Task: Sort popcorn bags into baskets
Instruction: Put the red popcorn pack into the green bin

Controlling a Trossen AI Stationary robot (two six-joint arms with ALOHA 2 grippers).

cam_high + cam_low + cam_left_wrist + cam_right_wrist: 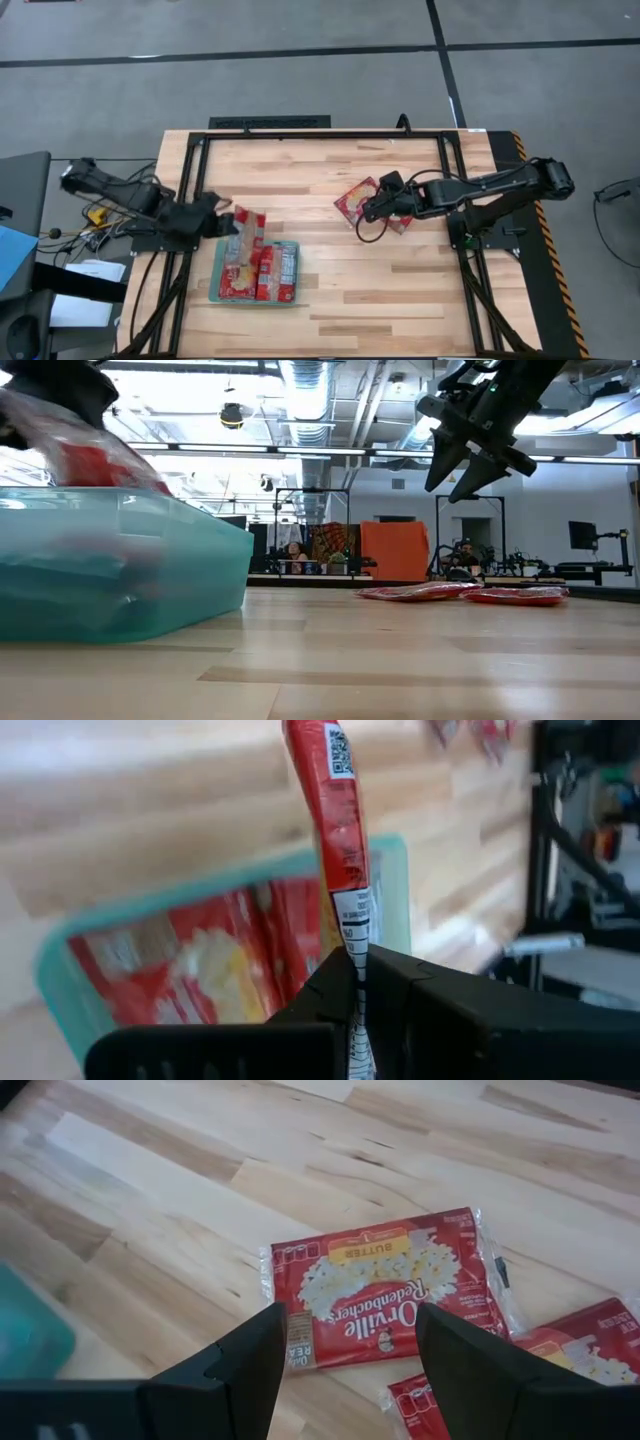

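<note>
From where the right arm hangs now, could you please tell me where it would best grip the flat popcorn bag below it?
Probably its nearest short edge, coming from above. The popcorn bag lies flat on the table, overlapping a second bag at a near corner, so the short edge away from that second bag is free.

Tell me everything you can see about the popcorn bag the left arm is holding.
The held popcorn bag is a flat red packet with a white barcode strip and a QR code, seen edge-on from the wrist. The left tool is shut on one end of it. It hangs over the rim of the teal tray, which already holds other red packets. In the high view its clear, crinkly wrapper shows.
</note>
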